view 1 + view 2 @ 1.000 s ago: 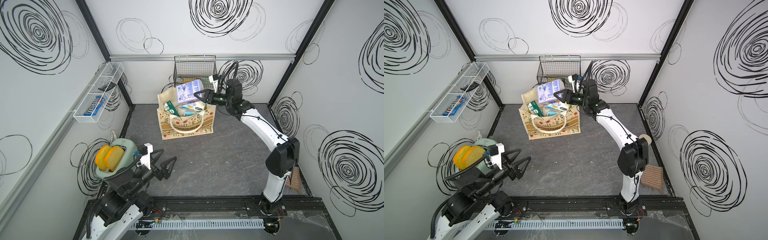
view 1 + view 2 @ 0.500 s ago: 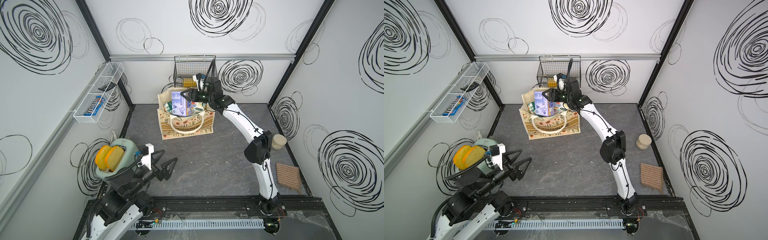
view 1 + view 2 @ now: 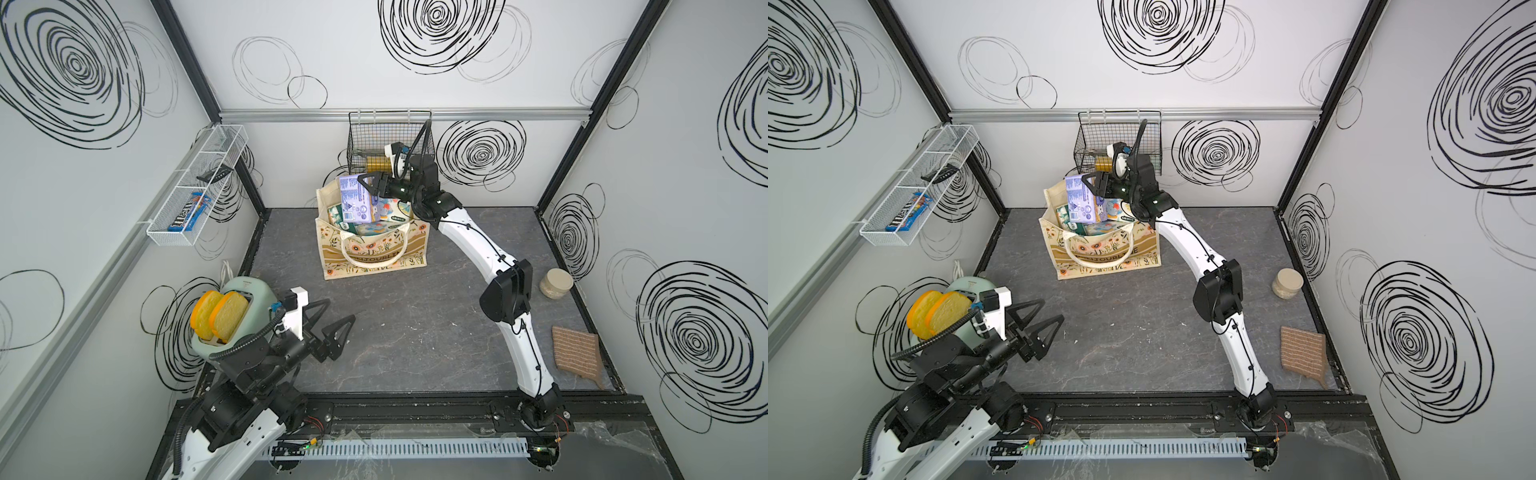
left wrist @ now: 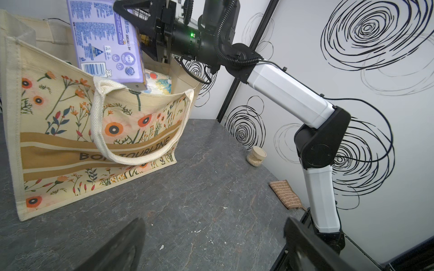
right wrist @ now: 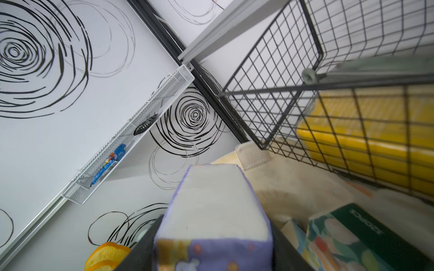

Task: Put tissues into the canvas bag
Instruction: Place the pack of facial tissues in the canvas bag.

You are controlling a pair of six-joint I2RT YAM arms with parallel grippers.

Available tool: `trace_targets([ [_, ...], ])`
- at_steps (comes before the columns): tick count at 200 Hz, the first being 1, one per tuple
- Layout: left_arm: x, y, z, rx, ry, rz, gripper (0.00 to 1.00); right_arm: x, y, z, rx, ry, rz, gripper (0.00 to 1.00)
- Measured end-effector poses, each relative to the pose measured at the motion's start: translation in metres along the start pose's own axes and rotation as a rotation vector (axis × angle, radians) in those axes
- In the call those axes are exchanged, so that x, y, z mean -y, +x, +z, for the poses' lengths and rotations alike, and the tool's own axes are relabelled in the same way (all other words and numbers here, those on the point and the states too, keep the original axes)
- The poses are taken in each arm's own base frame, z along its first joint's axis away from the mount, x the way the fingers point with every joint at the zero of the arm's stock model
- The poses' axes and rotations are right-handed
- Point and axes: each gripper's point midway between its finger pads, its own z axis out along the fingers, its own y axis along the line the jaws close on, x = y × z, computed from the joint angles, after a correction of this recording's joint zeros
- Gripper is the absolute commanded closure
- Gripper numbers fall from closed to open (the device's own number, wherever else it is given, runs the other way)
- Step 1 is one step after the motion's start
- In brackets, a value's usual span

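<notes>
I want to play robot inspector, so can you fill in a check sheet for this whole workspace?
Surface: dark grey tabletop, a few pale specks.
Job's things: canvas bag upright and open, several tissue packs inside; purple pack held tilted over its mouth.
Clutter: beige jar, brown cloth, toaster with bread slices.
Grippers: left gripper jaws wide open, empty; right gripper jaws shut on the purple pack.
Cables: black cable loops off the right wrist, beside the black wire basket.
Surroundings: black wire basket on the back wall; white wire shelf on a side wall; swirl-painted walls.
</notes>
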Motion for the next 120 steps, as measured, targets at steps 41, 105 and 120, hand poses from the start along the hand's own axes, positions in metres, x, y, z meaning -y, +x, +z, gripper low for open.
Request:
trace_targets([
  [41,0.000,0.000,0.000,0.000,0.000,0.000,0.04,-0.026,-0.016,-0.001,0.053,-0.058,-0.029,0.18],
  [105,0.000,0.000,0.000,0.000,0.000,0.000,0.04,-0.017,0.001,-0.007,-0.006,-0.004,-0.059,0.13],
  [120,0.000,0.000,0.000,0.000,0.000,0.000,0.04,-0.023,-0.008,-0.016,0.003,0.013,-0.084,0.14],
])
